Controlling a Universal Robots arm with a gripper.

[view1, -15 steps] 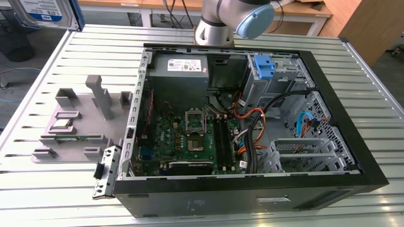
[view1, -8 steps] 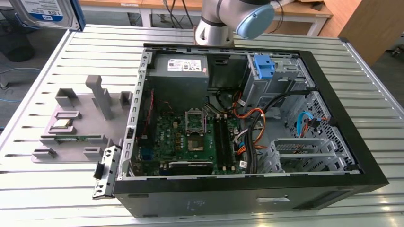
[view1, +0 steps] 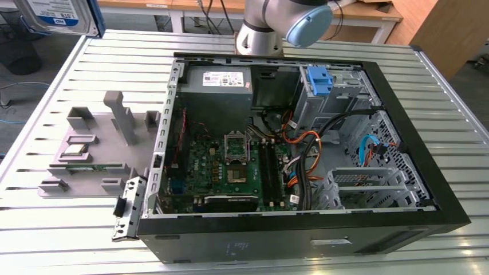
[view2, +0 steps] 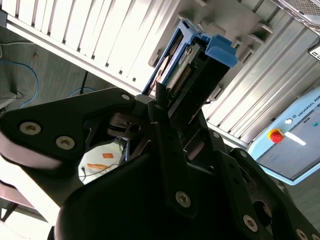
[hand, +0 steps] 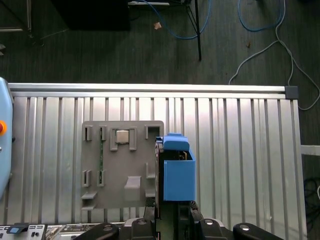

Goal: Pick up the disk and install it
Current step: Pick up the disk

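A ribbed aluminium bench [view1: 46, 229] carries everything; past its edge, the first wrist view shows dark floor with loose blue cables [hand: 260, 20]. At the far upper corner of the exterior view's left, the disk [view1: 57, 17] hangs raised off the bench, its white-and-blue label facing the camera. The end effector [view2: 177, 107] is closed on it. In the second wrist view, black fingers [view2: 159, 100] clamp the drive, and its blue carrier sticks out beyond them. Below, a grey fixture tray [view1: 91, 143] lies flat on the slats. To the exterior view's right stands the open computer case [view1: 306, 229] with a grey power supply [view1: 216, 80], a green motherboard [view1: 229, 166] and a blue-latched drive cage [view1: 319, 80].
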